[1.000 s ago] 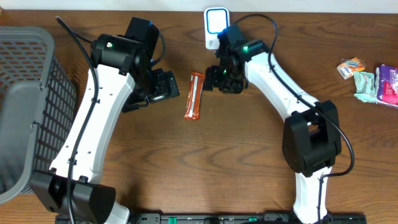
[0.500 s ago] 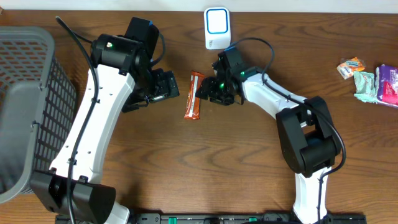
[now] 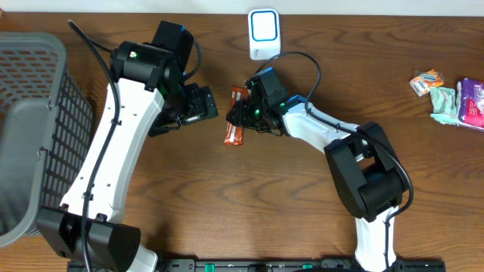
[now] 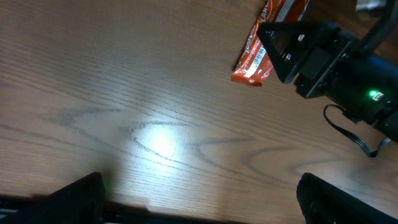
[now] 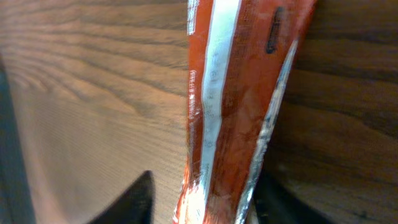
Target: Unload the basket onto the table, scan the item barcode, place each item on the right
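1. Closest to me, the table (image 3: 227,204) is bare wood between the two arm bases. That's where the free room is.
2. Along the left edge sits the grey mesh basket (image 3: 53,83). There's nothing inside it, just its plain grey bottom.
3. My left gripper (image 3: 203,106) hovers over bare wood just left of the snack bar (image 3: 234,134), not touching it. On its wrist cam the fingers (image 4: 74,199) sit in the two bottom corners, spread wide with nothing between them.
4. The snack bar is in an orange wrapper and lies flat around the middle of the table, a bit toward the far side. Its long axis runs near-to-far, with the far end tipped slightly right. The left wrist cam shows a white barcode patch (image 4: 254,59) facing up at one end.
5. My right gripper (image 3: 246,113) is down over the bar's middle with a finger on each side. On its own cam, one finger (image 5: 134,199) has a strip of wood between it and the wrapper, and the other sits right at the wrapper's edge. So it's partly spread and straddling the bar, not pinching it.
6. Further back by the right edge, three small packets (image 3: 445,102) sit in a cluster, well apart from the bar.
7. At the far edge stands the white scanner (image 3: 263,34) with its blue face, just beyond the bar, with bare wood between them.
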Robot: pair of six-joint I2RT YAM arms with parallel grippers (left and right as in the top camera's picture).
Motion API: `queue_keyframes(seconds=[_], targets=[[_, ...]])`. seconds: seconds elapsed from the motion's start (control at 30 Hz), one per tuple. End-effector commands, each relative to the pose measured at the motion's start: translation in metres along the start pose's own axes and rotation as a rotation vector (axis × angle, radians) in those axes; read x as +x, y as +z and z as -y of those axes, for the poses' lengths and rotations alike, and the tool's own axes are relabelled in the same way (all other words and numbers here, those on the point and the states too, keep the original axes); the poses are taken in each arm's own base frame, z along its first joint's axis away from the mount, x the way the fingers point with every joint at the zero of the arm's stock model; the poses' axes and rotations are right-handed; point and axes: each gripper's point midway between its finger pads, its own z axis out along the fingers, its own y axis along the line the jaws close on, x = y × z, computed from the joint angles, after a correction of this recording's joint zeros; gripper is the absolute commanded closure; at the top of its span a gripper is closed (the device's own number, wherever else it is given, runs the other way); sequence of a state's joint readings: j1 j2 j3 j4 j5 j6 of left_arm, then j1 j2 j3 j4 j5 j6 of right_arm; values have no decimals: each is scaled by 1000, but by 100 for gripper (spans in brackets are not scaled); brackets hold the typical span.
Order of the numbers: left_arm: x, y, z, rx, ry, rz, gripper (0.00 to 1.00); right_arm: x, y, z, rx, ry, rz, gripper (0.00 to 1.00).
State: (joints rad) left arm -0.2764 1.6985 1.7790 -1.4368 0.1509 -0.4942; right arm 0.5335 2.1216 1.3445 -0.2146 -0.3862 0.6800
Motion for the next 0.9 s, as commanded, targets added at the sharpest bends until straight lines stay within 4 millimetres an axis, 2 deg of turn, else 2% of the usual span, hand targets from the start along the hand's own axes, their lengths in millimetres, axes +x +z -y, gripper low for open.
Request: queue_keyframes(seconds=[0.0,0.03,0.07,0.2,0.3,0.4,0.43,0.6,0.67,0.77,0.87], targets=[[-1,1,-2,-9,-1,-2,2,15,16,30,89,33,-28,77],[-1,1,-2,-9,-1,-2,2,16,16,32,97,32,-33,96],[-1,1,-2,-10,-1,-3,2,16,16,33,97,25,-33,99],[-1,1,-2,-10,-1,-2,2,9,8,32,92,-52,-20,99],[-1,1,-2,-9,-1,-2,2,-3,-11,28,86,-176,3,98],[-1,1,-2,-10,-1,-2,2,-17,-43,20,86,-381,34,99],[-1,1,-2,-10,-1,-2,2,-24,-63,18,109,-478,54,99],[-1,1,-2,-10,-1,-2,2,-37,-113,26,267,-606,111,99],[-1,1,-2,-10,-1,-2,2,-43,-127,34,356,-613,137,99],[-1,1,-2,-9,-1,-2,2,-53,-151,58,547,-554,184,99],[-1,1,-2,-9,-1,-2,2,-53,-170,85,719,-489,196,99]])
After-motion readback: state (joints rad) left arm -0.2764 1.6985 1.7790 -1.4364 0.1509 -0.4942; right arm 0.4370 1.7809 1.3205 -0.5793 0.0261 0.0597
